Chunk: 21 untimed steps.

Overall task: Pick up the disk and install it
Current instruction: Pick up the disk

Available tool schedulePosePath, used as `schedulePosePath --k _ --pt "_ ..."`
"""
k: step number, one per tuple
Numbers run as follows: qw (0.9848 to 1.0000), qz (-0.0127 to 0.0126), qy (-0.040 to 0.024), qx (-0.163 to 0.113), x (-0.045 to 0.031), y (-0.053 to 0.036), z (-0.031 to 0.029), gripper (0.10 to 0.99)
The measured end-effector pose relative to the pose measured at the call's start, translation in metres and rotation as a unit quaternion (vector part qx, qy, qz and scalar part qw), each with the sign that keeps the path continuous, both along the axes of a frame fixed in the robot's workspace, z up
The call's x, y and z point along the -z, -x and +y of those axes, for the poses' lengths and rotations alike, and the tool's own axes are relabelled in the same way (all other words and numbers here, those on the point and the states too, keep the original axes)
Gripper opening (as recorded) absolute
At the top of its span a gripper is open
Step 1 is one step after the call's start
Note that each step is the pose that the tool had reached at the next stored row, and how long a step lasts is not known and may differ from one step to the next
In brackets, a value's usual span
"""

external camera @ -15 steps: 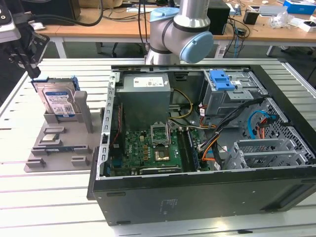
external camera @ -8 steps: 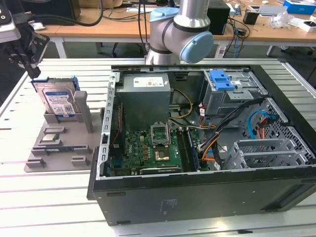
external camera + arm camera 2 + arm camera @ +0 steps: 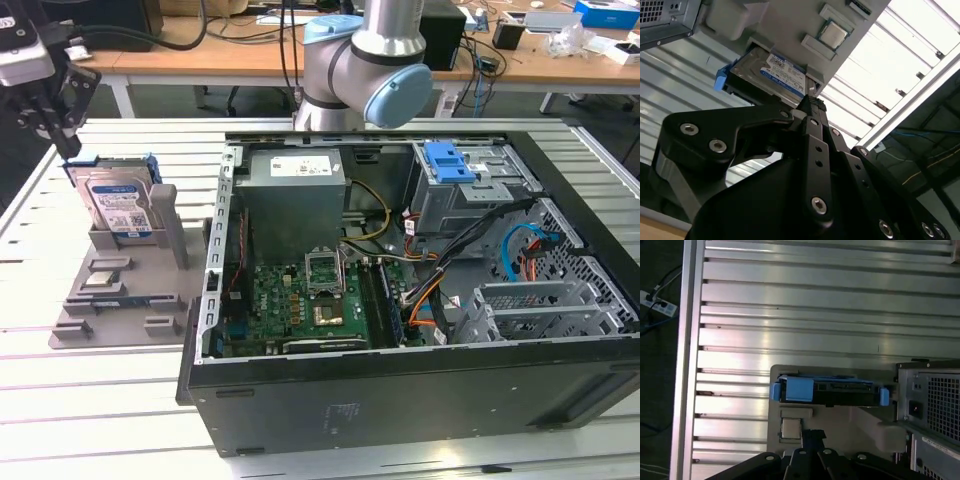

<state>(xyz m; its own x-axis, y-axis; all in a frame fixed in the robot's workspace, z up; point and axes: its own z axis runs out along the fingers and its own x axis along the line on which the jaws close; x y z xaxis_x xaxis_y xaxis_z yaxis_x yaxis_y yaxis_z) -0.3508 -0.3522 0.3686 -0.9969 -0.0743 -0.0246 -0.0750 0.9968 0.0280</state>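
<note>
- Nearest you in the exterior view, the open computer case (image 3: 400,410) lies on its side on the slatted table (image 3: 100,400), with its motherboard (image 3: 310,300) facing up.
- At the case's 9 o'clock, just beside it, sits the grey holder tray (image 3: 70,330). A small square chip (image 3: 105,280) lies flat on it.
- At the chip's 12 o'clock, the disk (image 3: 118,205) stands on edge in the tray's slot, its label towards you and its blue bracket around it.
- The gripper (image 3: 68,145) hangs at the disk's 11 o'clock, close over its top edge. You cannot tell whether it touches.
- In both wrist views its fingers (image 3: 815,150) are drawn together with nothing between them.
- Deeper in the case, the power supply (image 3: 295,190) sits at the motherboard's 12 o'clock and the blue-handled drive bay (image 3: 450,165) at its 2 o'clock.
- Behind the case rises the arm's base (image 3: 360,60).
</note>
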Motion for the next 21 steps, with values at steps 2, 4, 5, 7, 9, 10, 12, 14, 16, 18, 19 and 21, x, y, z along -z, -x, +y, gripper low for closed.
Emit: schedulePosePath --k 2,4,5,7,9,10,12,14,16,18,19,21 --pt "0.9998 0.0 0.0 -0.02 0.0 0.0 0.0 0.106" --pt "0.9992 0.0 0.0 -0.041 0.0 0.0 0.0 0.106" --pt "0.9987 0.0 0.0 -0.05 0.0 0.0 0.0 0.106" --pt "0.9976 0.0 0.0 -0.07 0.0 0.0 0.0 0.106" --pt "0.9961 0.0 0.0 -0.088 0.0 0.0 0.0 0.106" --pt "0.9952 0.0 0.0 -0.098 0.0 0.0 0.0 0.106" --pt "0.9934 0.0 0.0 -0.115 0.0 0.0 0.0 0.106" --pt "0.989 0.0 0.0 -0.148 0.0 0.0 0.0 0.106" --pt "0.9831 0.0 0.0 -0.183 0.0 0.0 0.0 0.106" --pt "0.9791 0.0 0.0 -0.203 0.0 0.0 0.0 0.106" --pt "0.9779 0.0 0.0 -0.209 0.0 0.0 0.0 0.106" --pt "0.9725 0.0 0.0 -0.233 0.0 0.0 0.0 0.106"
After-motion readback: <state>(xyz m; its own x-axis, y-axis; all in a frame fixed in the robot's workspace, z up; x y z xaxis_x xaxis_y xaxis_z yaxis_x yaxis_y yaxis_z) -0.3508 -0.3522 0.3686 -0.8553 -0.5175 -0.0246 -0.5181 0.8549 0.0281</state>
